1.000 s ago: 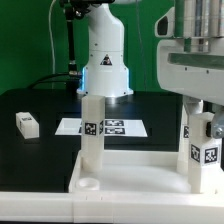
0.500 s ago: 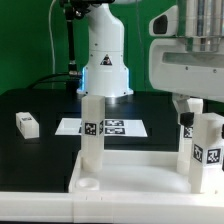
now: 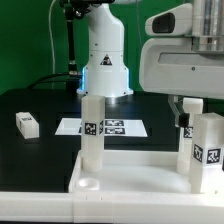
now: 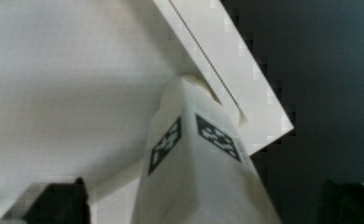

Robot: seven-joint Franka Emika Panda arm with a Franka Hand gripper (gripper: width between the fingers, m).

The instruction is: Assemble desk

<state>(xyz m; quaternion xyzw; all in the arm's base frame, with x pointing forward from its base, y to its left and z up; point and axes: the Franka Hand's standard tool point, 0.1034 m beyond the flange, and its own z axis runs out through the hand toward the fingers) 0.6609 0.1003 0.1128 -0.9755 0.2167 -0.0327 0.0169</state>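
Tabletop [image 3: 135,168], legs [image 3: 92,125]: white plastic, looking smooth, faintly satin. Table [image 3: 40,100]: black, appearing matt. Arm [image 3: 105,50], upper centre: white shell, gleaming glossy. Marker board [image 3: 125,127]: flat white, looking matt.

Black table [image 3: 40,105] with desk parts and rig items on it

Near edge: white rimmed tabletop [image 3: 140,172] lies flat on the table, round socket at its corner on the exterior view's left. Mid table, just behind the tabletop: marker board [image 3: 102,127], flat, several black-and-white tags facing up. Toward the exterior view's left, well apart from both: one loose leg [image 3: 27,124] on its side, small tag on it. Far side, behind the marker board: white robot base [image 3: 106,75] standing on the table
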